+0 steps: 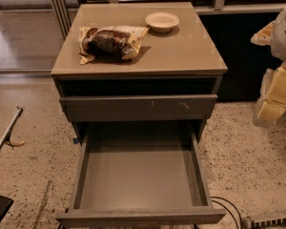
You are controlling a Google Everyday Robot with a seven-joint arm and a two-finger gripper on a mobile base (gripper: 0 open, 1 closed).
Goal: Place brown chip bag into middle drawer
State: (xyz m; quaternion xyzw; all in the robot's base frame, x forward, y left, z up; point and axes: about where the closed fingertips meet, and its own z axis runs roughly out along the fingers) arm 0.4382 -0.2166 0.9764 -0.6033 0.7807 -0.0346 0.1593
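Observation:
The brown chip bag (109, 42) lies on its side on the left part of the cabinet top (181, 56), dark brown in the middle with cream-yellow ends. The middle drawer (140, 175) is pulled far out toward me, and its flat grey bottom is bare. My gripper (275, 97) hangs at the right edge of the view. It is beside the cabinet but higher than its top, well right of the bag, and touches nothing.
A small cream bowl (162, 21) stands on the cabinet top just right of the bag. The drawer front with pale scratches (138, 108) sits above the open drawer. A cable (229, 208) lies on the speckled floor at the bottom right. A metal bar (7, 130) juts in at the left.

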